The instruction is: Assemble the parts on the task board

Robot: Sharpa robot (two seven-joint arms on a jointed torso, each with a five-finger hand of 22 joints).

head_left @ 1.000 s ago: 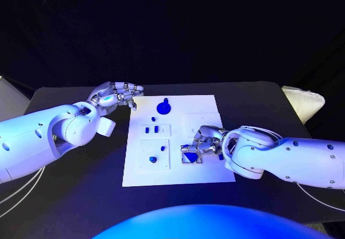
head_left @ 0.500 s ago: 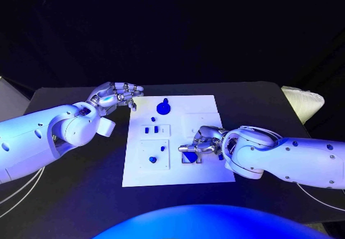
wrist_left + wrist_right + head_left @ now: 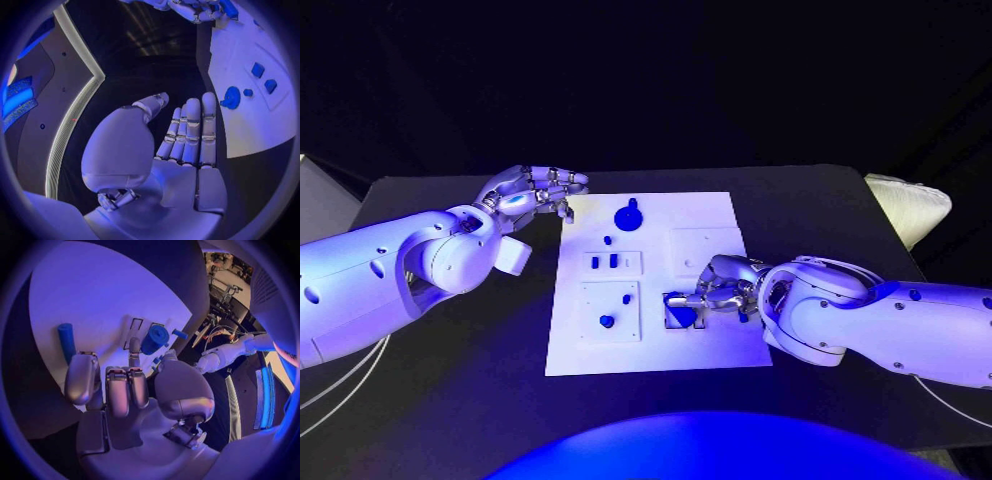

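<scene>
The black desk [image 3: 459, 400] carries the white task board [image 3: 711, 210] at the frame's centre. My left hand [image 3: 531, 190] hovers over the desk just off the board's upper-left corner, fingers straight and together, holding nothing. My right hand [image 3: 715, 290] sits low on the board's right half, fingers curled over a blue part [image 3: 681, 315]; I cannot tell whether it grips. A round blue part [image 3: 629, 215] lies near the board's top.

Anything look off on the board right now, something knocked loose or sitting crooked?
Nothing stands out. The task board lies flat, and the blue parts near its left side sit in their spots. The right hand is over a blue part, so its seating cannot be judged.
</scene>
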